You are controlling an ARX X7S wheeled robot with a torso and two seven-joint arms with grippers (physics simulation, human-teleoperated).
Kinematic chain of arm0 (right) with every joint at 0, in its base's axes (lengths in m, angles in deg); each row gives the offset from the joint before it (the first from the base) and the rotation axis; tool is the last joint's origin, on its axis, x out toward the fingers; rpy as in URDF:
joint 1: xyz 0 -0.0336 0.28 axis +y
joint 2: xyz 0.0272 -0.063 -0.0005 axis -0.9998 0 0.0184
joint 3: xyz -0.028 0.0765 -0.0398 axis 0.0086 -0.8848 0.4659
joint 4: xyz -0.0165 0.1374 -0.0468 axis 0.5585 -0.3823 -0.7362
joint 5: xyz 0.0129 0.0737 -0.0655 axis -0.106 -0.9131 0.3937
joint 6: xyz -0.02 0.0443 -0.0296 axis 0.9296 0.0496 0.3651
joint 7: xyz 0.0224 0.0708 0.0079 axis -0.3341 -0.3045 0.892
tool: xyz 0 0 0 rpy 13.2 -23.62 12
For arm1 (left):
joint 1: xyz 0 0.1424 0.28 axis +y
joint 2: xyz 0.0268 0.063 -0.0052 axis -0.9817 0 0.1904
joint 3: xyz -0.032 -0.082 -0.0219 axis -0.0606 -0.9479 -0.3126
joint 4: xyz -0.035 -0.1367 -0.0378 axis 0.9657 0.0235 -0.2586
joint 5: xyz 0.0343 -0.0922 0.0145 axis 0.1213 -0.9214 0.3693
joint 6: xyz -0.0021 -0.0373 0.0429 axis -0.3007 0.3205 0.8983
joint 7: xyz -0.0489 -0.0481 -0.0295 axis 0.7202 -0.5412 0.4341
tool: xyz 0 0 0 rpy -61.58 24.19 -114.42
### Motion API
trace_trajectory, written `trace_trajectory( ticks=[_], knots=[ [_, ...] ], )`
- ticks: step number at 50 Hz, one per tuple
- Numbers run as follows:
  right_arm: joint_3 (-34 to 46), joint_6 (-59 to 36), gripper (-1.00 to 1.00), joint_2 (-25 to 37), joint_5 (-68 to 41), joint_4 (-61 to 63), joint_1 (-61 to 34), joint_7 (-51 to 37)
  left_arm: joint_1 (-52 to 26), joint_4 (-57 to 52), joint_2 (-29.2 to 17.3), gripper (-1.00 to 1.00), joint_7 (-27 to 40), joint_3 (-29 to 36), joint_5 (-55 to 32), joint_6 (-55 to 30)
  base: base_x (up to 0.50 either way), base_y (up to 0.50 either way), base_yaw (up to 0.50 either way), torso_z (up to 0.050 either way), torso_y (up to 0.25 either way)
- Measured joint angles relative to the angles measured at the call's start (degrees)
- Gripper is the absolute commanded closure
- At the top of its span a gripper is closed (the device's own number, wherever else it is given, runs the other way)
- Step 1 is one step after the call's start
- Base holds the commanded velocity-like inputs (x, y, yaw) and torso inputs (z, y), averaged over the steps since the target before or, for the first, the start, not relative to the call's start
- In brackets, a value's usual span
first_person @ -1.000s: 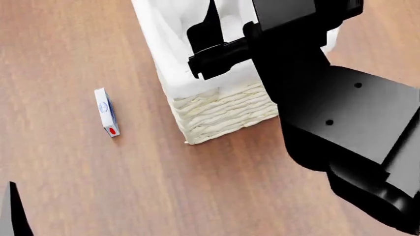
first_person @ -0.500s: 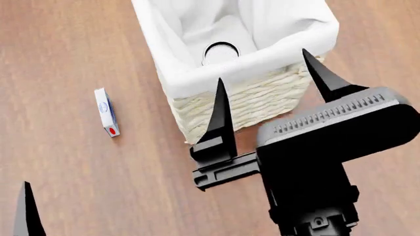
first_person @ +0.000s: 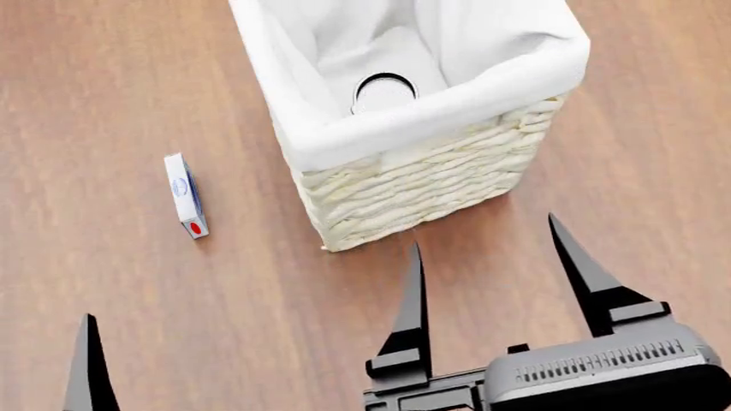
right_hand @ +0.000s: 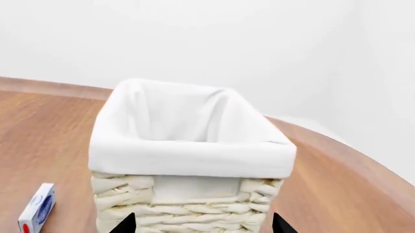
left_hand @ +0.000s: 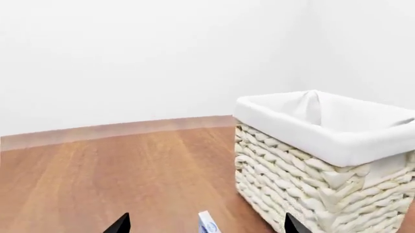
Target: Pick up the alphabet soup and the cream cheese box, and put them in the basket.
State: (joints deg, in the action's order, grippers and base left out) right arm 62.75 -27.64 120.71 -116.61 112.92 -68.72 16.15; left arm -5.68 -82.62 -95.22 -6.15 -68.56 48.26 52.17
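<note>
The cream-white wicker basket (first_person: 400, 180) with a white liner stands at the top centre. Inside it a round can top with a dark rim (first_person: 384, 89) shows, which looks like the alphabet soup. The cream cheese box (first_person: 183, 195) lies on the wooden floor left of the basket, red spot toward me. My right gripper (first_person: 485, 235) is open and empty, just in front of the basket's near wall (right_hand: 188, 194). My left gripper (left_hand: 205, 219) is open and empty, with the box (left_hand: 207, 225) ahead between its fingertips (first_person: 89, 330). The box also shows in the right wrist view (right_hand: 38, 213).
The wooden floor (first_person: 137, 86) runs all round the basket. White walls (left_hand: 129, 58) rise behind it, with a baseboard (left_hand: 97, 132) where they meet the floor.
My right arm has pulled back from over the basket toward me, and its open gripper now sits in front of the basket. The can in the basket is uncovered. My left fingertip has moved to the right.
</note>
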Motion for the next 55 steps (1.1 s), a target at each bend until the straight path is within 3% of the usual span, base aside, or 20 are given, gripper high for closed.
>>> trace_trajectory(
  ticks=[24, 55],
  knots=[
    [-0.03, 3.47, -1.00, 0.24, 2.33, -0.39, 3.57, -1.27, -18.86, 20.87, 7.00, -1.00, -8.17, 5.08, -6.77, -4.35, 0.00, 0.00, 0.00, 0.000, 0.000],
    [-0.48, 8.24, -1.00, 0.17, 1.11, -2.27, 6.71, 0.38, -34.37, 41.50, 14.02, -1.00, -12.22, 4.90, -13.19, -7.84, 0.00, 0.00, 0.00, 0.000, 0.000]
  ],
)
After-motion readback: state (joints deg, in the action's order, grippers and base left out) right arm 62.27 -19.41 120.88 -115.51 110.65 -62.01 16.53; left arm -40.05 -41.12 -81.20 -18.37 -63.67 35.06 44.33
